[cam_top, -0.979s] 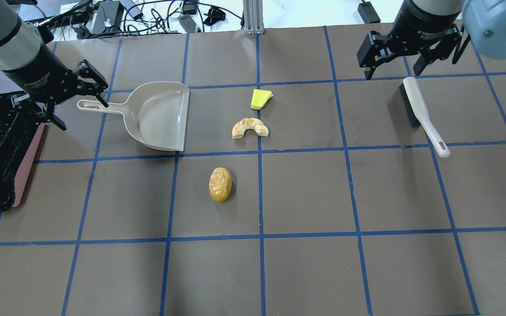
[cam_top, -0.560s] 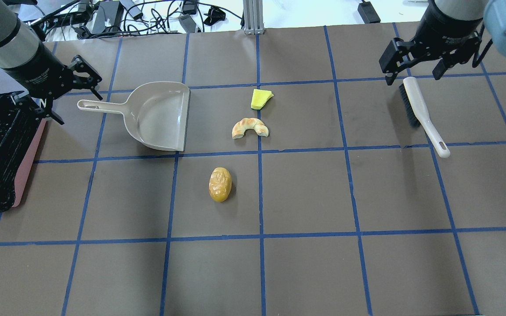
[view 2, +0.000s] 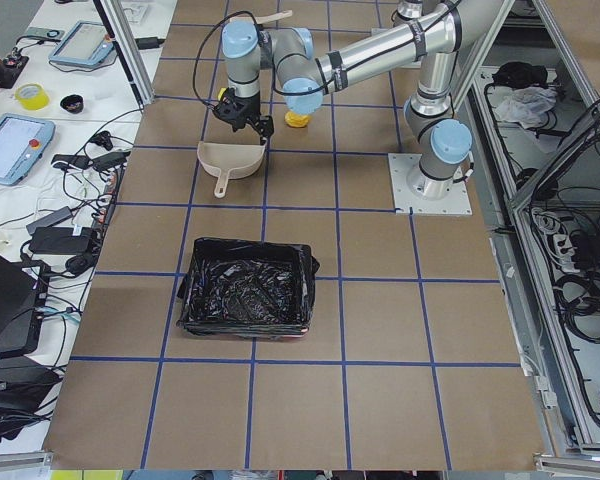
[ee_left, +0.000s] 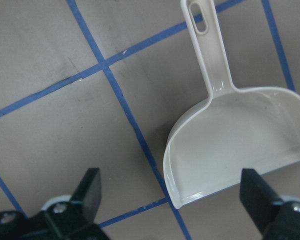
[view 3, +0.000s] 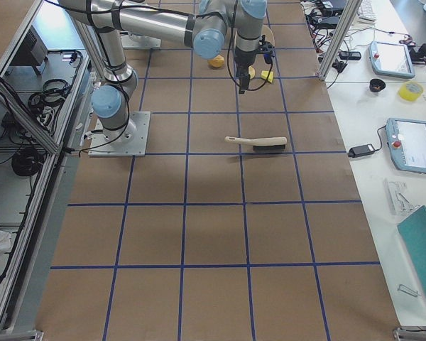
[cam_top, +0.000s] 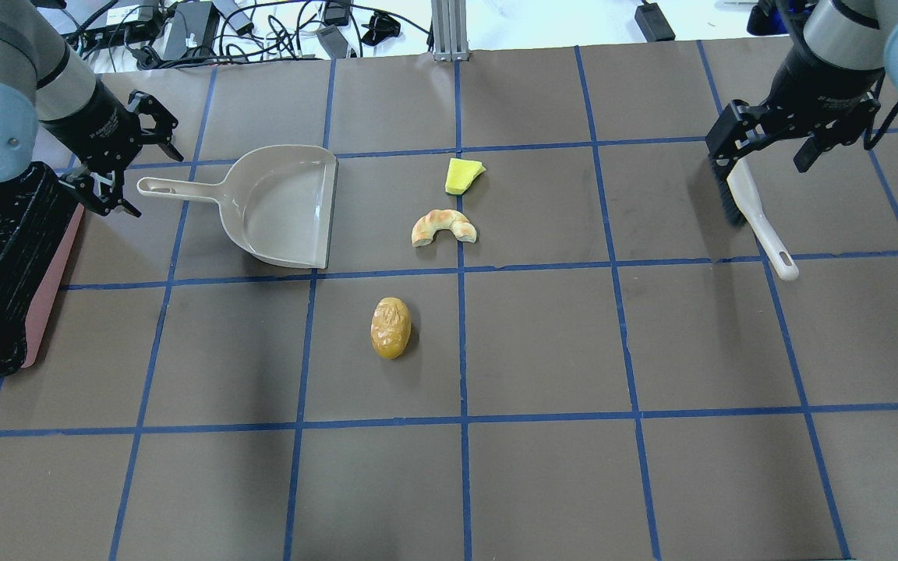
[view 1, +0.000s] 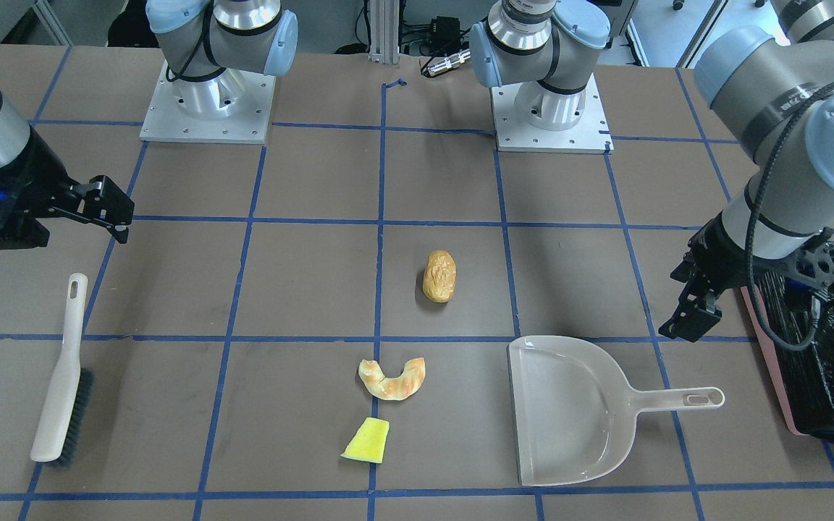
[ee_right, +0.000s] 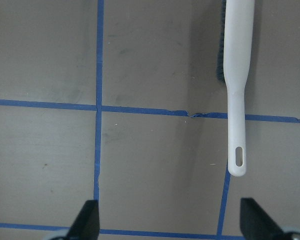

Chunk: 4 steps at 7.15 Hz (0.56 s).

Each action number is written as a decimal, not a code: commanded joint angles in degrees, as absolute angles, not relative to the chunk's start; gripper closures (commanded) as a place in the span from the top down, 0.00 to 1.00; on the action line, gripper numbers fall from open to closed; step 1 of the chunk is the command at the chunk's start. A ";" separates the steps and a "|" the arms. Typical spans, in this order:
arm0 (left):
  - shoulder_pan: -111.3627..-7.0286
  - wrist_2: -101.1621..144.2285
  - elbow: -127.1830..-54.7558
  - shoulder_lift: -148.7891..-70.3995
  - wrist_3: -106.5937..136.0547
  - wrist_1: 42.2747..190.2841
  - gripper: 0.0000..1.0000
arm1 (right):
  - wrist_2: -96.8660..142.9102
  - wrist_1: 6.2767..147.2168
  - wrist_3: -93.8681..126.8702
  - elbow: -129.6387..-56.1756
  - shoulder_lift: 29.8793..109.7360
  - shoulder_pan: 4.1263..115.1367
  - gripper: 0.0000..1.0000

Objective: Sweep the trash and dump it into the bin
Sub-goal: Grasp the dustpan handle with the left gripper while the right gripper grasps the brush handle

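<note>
The trash is made up of three small pieces lying loose near the middle of the brown table (cam_top: 542,351), which is gridded with blue tape. They are an oval, golden-brown, glossy bread roll (cam_top: 391,327), a curved tan pastry (cam_top: 443,227) shaped like a croissant, and a yellow wedge-shaped sponge piece (cam_top: 463,175). The sponge piece lies farthest from the robot and the pastry just nearer. The bread roll is nearer still, apart from the other two and across a tape line.

All three are judged to be light. The sponge piece is probably soft, while the bread roll, being rounded and smooth, may be expected to roll away when pushed. None of them needs to be gripped; hold is better taken on the tools.

The beige plastic dustpan (cam_top: 285,206) lies empty to the left of the pieces, its mouth turned towards them and its slotted handle pointing left. The white-handled, dark-bristled brush (cam_top: 753,210) lies well apart on the right. Each is best taken by its slim, stiff handle.

The left gripper (cam_top: 157,185) hovers over the end of the dustpan handle with its jaws spread wide, and nothing is held. The right gripper (cam_top: 757,164) hovers near the handle end of the brush, likewise wide apart and empty.

The pink rectangular bin (cam_top: 47,296), lined with a crinkled black bag, stands at the far left edge, beyond the dustpan handle.
</note>
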<state>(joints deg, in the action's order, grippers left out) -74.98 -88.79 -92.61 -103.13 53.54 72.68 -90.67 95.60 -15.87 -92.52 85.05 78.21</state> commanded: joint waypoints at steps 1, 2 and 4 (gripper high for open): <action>-74.79 -90.16 -89.31 -108.43 66.68 72.07 0.98 | -90.88 99.02 -17.05 -94.03 84.38 77.52 0.99; -74.79 -92.26 -88.60 -110.11 70.19 70.24 0.98 | -91.05 100.79 -18.97 -95.70 84.29 76.74 0.99; -74.79 -94.55 -88.42 -113.10 72.15 67.33 0.94 | -90.36 101.42 -19.51 -98.25 83.85 74.80 0.99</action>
